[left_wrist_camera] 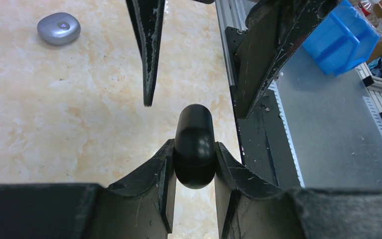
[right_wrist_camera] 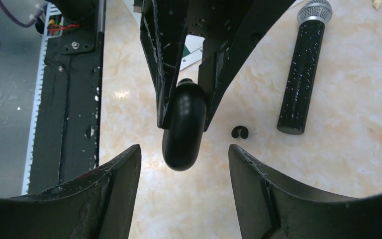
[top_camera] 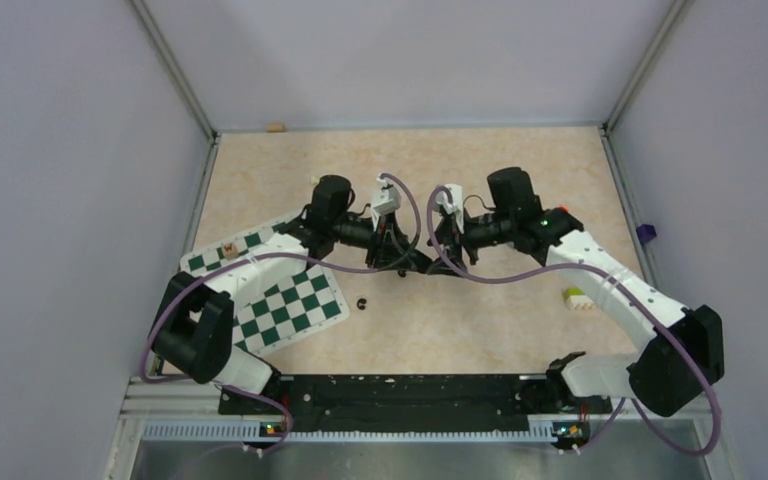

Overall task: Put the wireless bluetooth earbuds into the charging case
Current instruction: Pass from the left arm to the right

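Gripping the black charging case (left_wrist_camera: 195,124) between both fingertips, the left hand (left_wrist_camera: 194,152) is closed on it, and the rounded free end of the case points toward the right hand (right_wrist_camera: 184,149). The right hand is open: its fingers (right_wrist_camera: 114,184) are spread wide, one on each side of the case, neither touching it. One small black earbud (right_wrist_camera: 239,132) lies on the surface (right_wrist_camera: 338,164) just beside the case, near a black microphone (right_wrist_camera: 298,79). A grey-purple rounded item (left_wrist_camera: 58,28) lies well apart. In the top view both hands meet mid-surface, right of the chessboard (top_camera: 290,305).
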`<move>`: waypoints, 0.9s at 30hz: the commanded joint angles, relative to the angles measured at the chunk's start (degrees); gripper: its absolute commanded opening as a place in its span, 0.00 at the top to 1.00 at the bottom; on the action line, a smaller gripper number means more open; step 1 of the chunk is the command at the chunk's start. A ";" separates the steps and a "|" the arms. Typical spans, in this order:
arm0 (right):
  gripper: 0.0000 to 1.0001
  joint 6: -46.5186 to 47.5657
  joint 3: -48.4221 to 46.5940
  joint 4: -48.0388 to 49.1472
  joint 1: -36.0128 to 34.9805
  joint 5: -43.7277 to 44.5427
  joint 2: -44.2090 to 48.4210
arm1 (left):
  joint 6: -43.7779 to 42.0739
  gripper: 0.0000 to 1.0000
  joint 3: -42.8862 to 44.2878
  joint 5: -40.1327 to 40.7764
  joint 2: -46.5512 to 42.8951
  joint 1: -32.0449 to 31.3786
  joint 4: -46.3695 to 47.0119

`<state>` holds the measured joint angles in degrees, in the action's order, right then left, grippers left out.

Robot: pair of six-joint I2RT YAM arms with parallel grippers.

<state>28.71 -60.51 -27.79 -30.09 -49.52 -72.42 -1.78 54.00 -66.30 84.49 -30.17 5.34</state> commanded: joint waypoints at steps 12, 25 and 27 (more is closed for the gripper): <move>0.57 1.91 -6.13 -5.50 0.38 -6.53 -7.46 | -5.04 1.00 3.31 -1.92 -1.95 -1.00 -2.87; 0.88 1.63 -6.90 -5.43 0.38 -5.87 -5.50 | -5.91 0.70 3.65 -1.95 -1.85 -1.09 -3.62; 0.89 1.47 -7.20 -5.32 0.35 -5.34 -4.77 | -5.88 0.48 3.66 -2.24 -2.12 -1.06 -3.66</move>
<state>29.34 -63.90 -34.37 -30.06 -54.02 -80.01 -6.66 55.40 -66.63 84.49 -30.81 1.69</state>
